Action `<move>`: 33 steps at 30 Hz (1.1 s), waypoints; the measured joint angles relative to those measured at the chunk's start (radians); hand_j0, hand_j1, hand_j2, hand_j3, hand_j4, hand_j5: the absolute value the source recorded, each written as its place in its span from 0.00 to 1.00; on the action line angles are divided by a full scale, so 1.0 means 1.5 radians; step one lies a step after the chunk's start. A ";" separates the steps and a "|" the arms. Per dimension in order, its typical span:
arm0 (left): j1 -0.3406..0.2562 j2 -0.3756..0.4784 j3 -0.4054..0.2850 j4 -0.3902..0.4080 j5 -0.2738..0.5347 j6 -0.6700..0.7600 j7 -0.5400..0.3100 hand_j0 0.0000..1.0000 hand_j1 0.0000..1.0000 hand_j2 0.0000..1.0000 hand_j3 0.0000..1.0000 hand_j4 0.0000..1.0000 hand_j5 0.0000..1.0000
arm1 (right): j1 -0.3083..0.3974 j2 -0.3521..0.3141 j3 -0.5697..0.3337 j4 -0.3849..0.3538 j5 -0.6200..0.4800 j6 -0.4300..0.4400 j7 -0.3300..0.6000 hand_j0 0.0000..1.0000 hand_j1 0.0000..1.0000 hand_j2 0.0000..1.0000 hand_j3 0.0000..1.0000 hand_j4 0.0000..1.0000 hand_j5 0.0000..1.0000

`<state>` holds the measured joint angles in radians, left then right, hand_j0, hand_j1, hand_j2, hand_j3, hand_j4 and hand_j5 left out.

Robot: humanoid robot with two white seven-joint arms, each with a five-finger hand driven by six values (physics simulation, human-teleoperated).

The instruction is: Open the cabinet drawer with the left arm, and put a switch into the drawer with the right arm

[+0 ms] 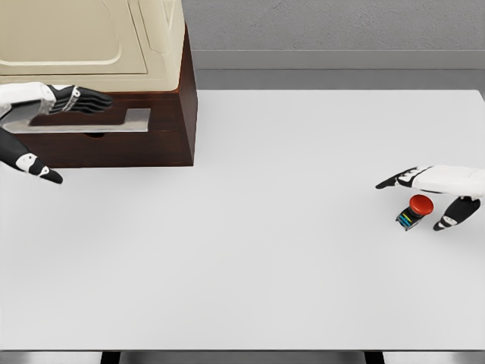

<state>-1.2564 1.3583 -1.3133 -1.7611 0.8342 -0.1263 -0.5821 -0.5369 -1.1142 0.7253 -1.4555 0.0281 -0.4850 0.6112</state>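
One switch point(414, 210) (red-capped) under open right robot hand point(439, 196); open left robot hand point(53, 121) at one drawer point(114, 144).

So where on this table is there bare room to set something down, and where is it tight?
The white table is bare across its whole middle and front, between the cabinet at the back left and the red-button switch near the right edge. It is crowded at the drawer handle, where the left hand sits, and around the switch, which the right hand brackets with open fingers.
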 measured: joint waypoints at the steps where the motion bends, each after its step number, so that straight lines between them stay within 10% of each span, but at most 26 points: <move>1: -0.001 -0.002 0.001 0.001 0.000 0.015 0.004 1.00 1.00 1.00 1.00 1.00 1.00 | 0.001 0.003 0.000 0.003 0.000 0.000 0.000 1.00 1.00 1.00 1.00 1.00 1.00; 33: 0.032 -0.097 0.012 0.102 -0.047 0.085 0.011 1.00 1.00 1.00 1.00 1.00 1.00 | 0.014 0.005 0.003 0.013 0.001 -0.006 0.000 0.73 0.73 0.73 0.73 0.73 0.73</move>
<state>-1.2088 1.2127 -1.2955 -1.6079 0.7631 0.0014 -0.5658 -0.5154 -1.1073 0.7291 -1.4364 0.0297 -0.4936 0.6111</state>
